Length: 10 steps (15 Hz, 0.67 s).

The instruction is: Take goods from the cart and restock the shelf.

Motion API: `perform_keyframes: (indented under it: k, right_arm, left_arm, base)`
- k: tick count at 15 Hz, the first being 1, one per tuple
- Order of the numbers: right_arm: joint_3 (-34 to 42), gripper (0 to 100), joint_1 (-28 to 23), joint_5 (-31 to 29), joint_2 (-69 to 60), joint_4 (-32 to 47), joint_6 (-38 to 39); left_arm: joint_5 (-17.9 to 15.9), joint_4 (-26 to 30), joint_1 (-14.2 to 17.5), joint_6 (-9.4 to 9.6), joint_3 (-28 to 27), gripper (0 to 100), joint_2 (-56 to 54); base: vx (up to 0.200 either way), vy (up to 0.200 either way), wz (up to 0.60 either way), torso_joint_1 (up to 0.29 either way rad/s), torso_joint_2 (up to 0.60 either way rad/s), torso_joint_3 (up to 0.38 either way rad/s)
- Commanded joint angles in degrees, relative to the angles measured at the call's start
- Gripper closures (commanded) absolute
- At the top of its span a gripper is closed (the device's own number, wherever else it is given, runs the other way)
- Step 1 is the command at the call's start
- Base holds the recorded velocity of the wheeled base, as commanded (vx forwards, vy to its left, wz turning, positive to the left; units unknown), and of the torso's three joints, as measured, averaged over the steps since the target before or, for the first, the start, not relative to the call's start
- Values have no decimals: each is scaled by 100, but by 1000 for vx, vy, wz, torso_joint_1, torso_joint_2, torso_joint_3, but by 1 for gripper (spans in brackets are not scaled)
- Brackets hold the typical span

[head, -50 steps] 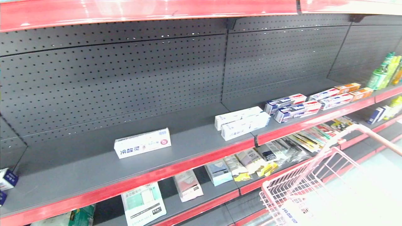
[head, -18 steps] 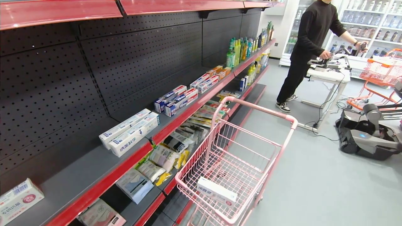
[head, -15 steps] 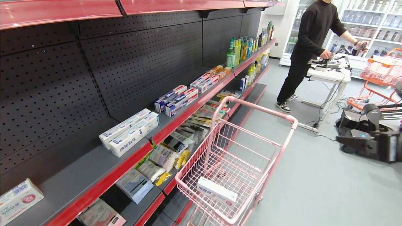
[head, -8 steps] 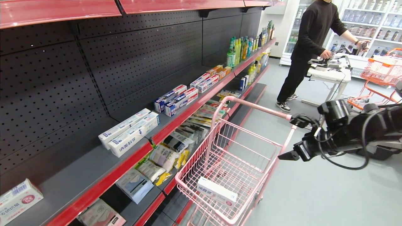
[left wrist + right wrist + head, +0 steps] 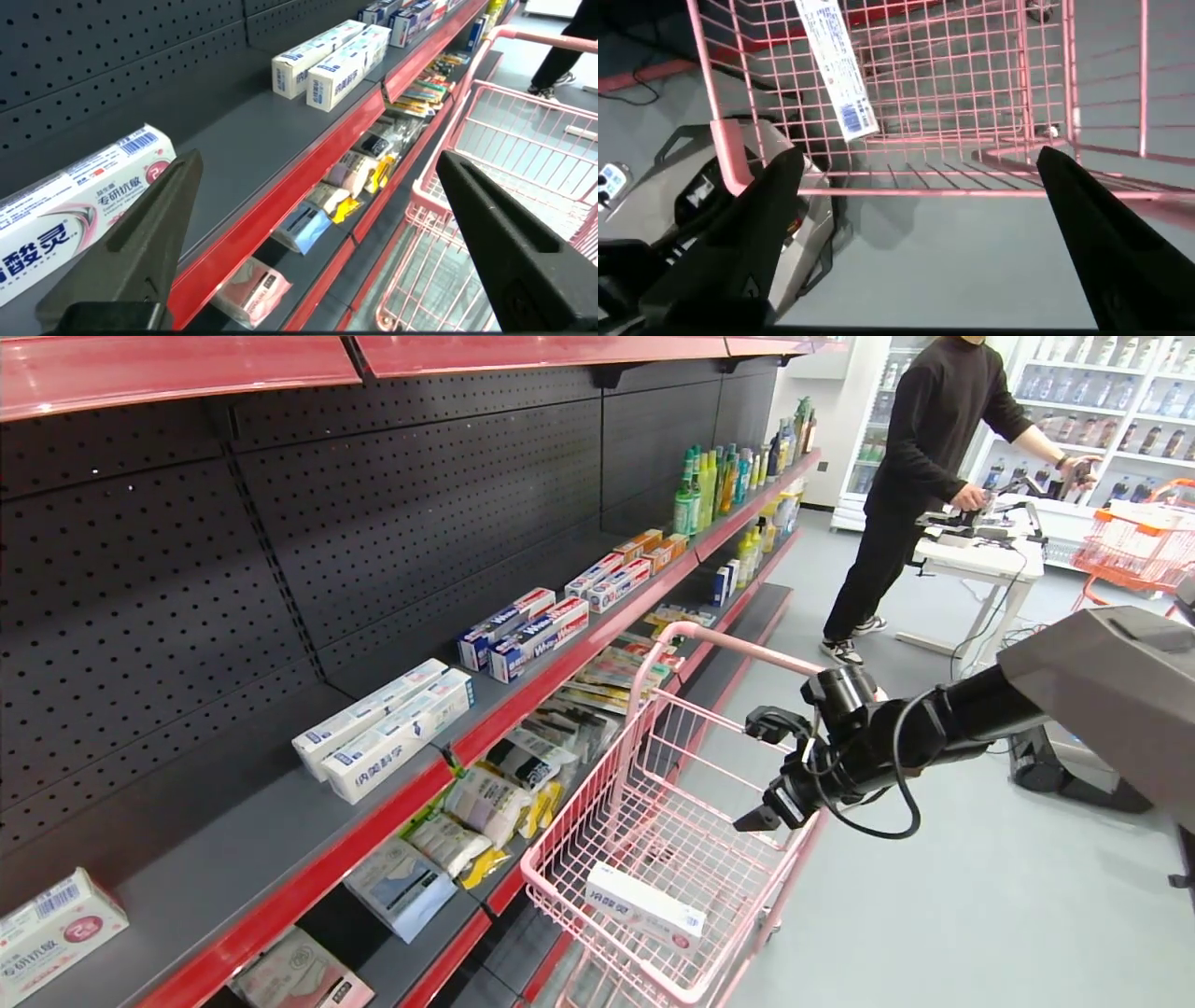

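Well past your right pincer (image 5: 747, 772), down the aisle and off to its right, you have a white bench (image 5: 980, 567) with some dark gear (image 5: 971, 527) lying on top. Black cables (image 5: 980, 621) hang from the bench towards the grey floor (image 5: 980, 915), which spreads out below the pincer and to its right. Farther right than the bench you can see an orange wire trolley (image 5: 1134, 546). Behind both, farthest from the pincer, stands a white cooler (image 5: 1106, 406) with rows of bottles (image 5: 1153, 439) on its racks.
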Motion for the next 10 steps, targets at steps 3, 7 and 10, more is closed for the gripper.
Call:
perform_keyframes:
  k: [3,7,10]
  right_arm:
    - [-415,0,451,-13,654,-15,232]
    - [-520,0,724,-144,961,-15,232]
    - [-644,0,856,-285,1111,-24,232]
  left_arm:
    - [2,0,0,0,0,0,5]
    - [-7,0,0,0,0,0,5]
    - [2,0,0,8,0,0,5]
  base:
    - [0,0,0,0,0,0]
    - [0,0,0,-13,20,18]
    - [0,0,0,-74,178,94]
